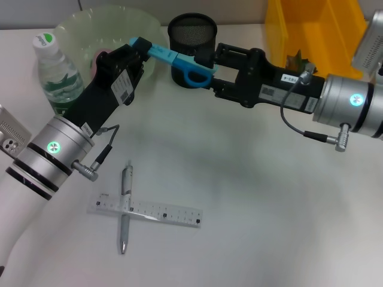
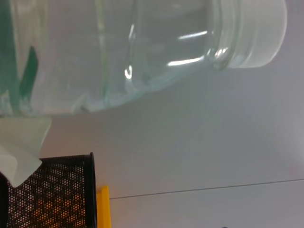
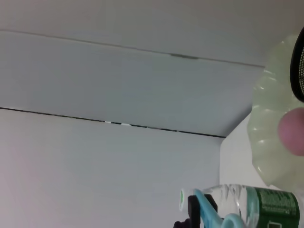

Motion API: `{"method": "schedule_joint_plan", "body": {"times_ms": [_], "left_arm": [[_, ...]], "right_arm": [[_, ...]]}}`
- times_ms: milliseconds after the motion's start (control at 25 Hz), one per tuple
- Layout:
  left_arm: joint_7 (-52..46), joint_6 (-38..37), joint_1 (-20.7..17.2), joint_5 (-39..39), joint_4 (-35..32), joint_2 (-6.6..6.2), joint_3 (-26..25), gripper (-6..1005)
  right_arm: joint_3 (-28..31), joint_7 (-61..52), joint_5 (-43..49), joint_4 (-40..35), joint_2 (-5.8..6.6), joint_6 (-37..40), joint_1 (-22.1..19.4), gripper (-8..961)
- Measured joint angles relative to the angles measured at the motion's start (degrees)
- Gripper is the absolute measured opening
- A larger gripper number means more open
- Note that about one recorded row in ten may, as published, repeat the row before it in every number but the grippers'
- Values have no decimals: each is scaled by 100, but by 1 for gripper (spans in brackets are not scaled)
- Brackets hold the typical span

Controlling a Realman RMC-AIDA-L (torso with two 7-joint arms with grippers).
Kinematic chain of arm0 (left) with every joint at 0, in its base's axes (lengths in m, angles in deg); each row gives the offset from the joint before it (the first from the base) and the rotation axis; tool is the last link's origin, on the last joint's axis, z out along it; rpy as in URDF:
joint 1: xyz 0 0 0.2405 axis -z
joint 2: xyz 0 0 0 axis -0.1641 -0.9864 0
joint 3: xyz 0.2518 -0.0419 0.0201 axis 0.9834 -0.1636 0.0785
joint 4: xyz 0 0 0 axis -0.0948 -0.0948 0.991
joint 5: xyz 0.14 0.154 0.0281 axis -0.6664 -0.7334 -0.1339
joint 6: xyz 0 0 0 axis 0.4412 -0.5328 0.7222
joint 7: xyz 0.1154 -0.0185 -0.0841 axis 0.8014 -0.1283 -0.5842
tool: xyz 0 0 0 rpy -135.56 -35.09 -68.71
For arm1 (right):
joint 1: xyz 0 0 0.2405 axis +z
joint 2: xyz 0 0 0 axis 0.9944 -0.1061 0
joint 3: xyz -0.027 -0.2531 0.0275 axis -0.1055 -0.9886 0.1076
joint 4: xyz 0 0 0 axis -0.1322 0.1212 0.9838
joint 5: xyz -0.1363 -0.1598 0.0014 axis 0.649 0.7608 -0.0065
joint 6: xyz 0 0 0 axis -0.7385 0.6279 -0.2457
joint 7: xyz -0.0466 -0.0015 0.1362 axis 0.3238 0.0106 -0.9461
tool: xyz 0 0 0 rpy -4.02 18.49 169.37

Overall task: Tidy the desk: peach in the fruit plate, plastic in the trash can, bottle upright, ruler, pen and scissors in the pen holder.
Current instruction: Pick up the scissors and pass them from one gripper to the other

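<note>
The light blue scissors [image 1: 173, 58] hang in the air just in front of the black mesh pen holder [image 1: 191, 30]. My left gripper [image 1: 139, 49] is shut on their covered blade end. My right gripper [image 1: 206, 70] is closing on the handle loops. In the right wrist view the scissors [image 3: 209, 216] point toward the bottle [image 3: 259, 204]. The bottle [image 1: 57, 75] stands upright at the far left. The peach [image 1: 99, 60] lies in the pale green fruit plate [image 1: 78, 27]. The pen [image 1: 125, 206] lies across the ruler [image 1: 161, 213] on the desk [image 1: 251, 197]. The dark green plastic [image 1: 297, 60] sits in the yellow trash can [image 1: 317, 30].
My left arm runs from the lower left corner up to the plate, my right arm in from the right edge. The left wrist view shows the bottle [image 2: 142, 47] close up, with the pen holder [image 2: 47, 194] and a sliver of the trash can [image 2: 103, 206] behind it.
</note>
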Motion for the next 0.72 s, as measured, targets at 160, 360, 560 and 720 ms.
{"method": "schedule_joint_plan", "body": {"times_ms": [160, 360, 560, 720], "left_arm": [[2, 1, 2, 0, 12, 0, 1, 89], [4, 1, -26, 1, 55, 0, -4, 88], [48, 1, -27, 2, 90, 0, -8, 89], [104, -1, -3, 6, 131, 1, -16, 89]], "right_arm": [[-22, 3, -19, -13, 0, -20, 12, 563], [0, 3, -29, -24, 0, -61, 13, 489], [-20, 12, -31, -41, 1, -81, 26, 371], [-24, 50, -26, -44, 1, -80, 56, 277]]}}
